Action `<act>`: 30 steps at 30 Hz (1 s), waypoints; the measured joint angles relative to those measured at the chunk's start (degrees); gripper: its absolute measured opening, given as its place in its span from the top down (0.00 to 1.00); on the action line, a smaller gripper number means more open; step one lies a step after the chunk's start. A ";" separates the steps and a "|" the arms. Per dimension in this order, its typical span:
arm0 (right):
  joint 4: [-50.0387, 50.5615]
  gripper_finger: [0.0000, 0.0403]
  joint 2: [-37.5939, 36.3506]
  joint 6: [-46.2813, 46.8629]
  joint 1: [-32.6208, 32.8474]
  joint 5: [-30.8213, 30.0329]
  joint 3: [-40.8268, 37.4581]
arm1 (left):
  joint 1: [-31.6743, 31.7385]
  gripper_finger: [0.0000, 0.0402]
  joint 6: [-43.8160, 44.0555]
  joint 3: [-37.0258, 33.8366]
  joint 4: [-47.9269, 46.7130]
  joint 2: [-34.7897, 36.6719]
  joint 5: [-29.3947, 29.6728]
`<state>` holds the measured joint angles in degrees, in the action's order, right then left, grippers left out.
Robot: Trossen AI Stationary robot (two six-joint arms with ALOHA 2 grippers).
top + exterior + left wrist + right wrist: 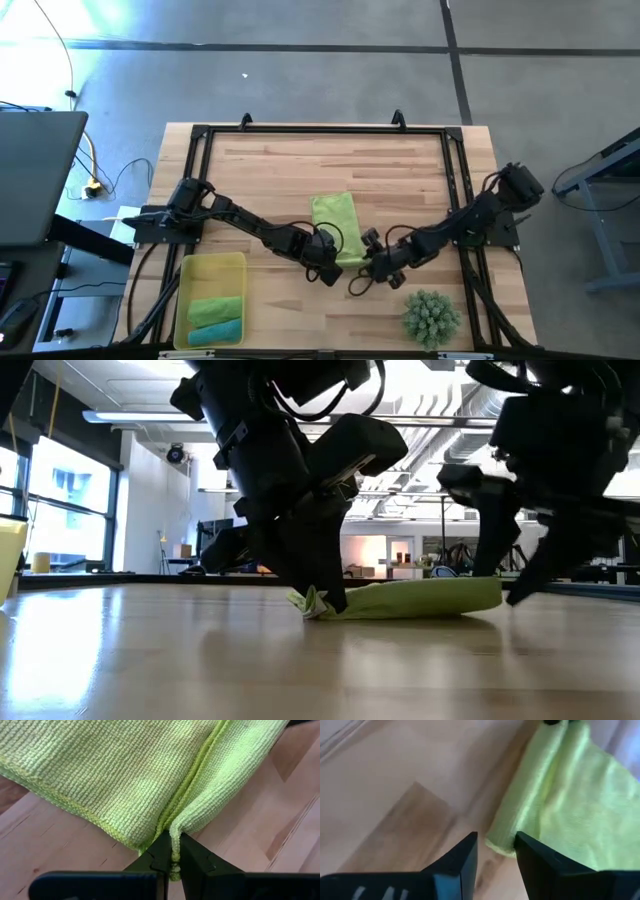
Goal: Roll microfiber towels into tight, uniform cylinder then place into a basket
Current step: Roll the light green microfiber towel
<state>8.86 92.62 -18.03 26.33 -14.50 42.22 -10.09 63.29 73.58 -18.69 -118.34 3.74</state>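
basket (208, 268) sits left of and nearer the front edge than the lime towel (336, 222) mid-table; a rolled green towel (214, 309) and a teal towel (216, 332) lie in it. left gripper (174, 854) is pinched on the lime towel's near hem. right gripper (495, 851) is just right of that hem, fingers parted, holding nothing. spiky plant (431, 316) is further right.

Looks like a robotics lab or workshop: bare concrete floor (300, 80), exposed ceiling ducts (450, 410), big windows (60, 500), cluttered benches (400, 572) behind, wooden table (400, 160) in black framing (320, 129).
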 joint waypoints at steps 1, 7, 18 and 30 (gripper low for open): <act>-0.39 0.69 0.60 0.03 0.25 0.37 0.00 | 0.00 0.95 0.00 0.00 0.04 0.00 -0.02; -3.93 0.69 3.70 0.03 0.92 -0.02 0.05 | 0.00 0.95 0.12 -0.02 0.64 0.00 -0.18; -5.65 0.89 5.64 8.78 0.77 -1.55 0.24 | -0.28 0.95 -1.37 -0.09 4.84 -0.27 -8.60; -6.21 0.99 3.56 21.92 -3.59 23.11 0.09 | -0.66 0.95 -2.58 -0.13 5.82 1.45 -12.28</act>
<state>2.65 96.18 3.89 22.74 8.60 42.30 -10.74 60.71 73.45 -12.88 -116.90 -8.53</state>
